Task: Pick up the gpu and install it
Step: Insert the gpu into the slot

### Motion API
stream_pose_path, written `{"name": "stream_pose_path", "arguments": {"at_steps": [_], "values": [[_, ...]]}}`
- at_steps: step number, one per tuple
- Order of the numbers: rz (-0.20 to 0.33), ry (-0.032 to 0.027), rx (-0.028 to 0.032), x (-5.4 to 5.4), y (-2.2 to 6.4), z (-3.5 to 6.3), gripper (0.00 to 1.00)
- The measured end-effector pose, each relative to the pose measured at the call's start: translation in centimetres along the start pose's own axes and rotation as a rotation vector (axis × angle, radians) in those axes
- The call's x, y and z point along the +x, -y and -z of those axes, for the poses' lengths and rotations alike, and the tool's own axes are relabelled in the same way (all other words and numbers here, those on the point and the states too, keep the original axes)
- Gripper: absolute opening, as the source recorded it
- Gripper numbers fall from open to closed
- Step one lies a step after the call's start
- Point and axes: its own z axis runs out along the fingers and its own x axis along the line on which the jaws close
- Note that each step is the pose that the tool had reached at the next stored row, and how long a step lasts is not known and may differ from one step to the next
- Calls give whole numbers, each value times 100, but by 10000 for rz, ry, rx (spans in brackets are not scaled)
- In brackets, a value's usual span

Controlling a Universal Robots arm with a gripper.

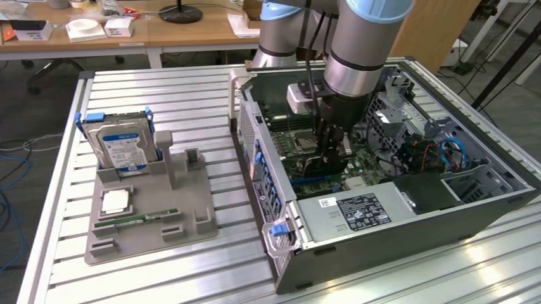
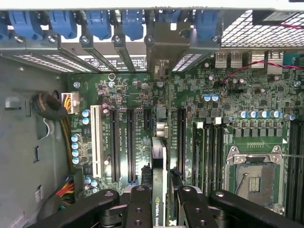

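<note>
I see the gpu (image 2: pixel 159 175) edge-on in the wrist view, a thin green card with a black block and a silver end bracket (image 2: pixel 161 66) towards the case's rear wall. My gripper (image 2: pixel 164 206) is shut on it, one black finger (image 2: pixel 139 209) on each side. The card stands upright over the motherboard (image 2: pixel 123 99), in line between two long black expansion slots (image 2: pixel 130 142); whether it is seated I cannot tell. In the exterior view my gripper (image 1: pixel 332 144) reaches down into the open computer case (image 1: pixel 473 209), with the gpu (image 1: pixel 321 166) beneath it.
A grey holder tray (image 1: pixel 190 215) at the exterior view's left carries a blue-labelled hard drive (image 1: pixel 123 145), a processor chip (image 1: pixel 114 201) and a RAM stick (image 1: pixel 139 220). Inside the case are the power supply (image 1: pixel 359 212), a CPU socket (image 2: pixel 254 175), a white slot (image 2: pixel 98 142) and cable bundles (image 2: pixel 52 107).
</note>
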Motion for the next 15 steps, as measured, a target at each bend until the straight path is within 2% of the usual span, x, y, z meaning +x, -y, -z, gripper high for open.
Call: {"name": "stream_pose_path", "arguments": {"at_steps": [15], "values": [[0,1,2,-1,-1,-19,25]]}}
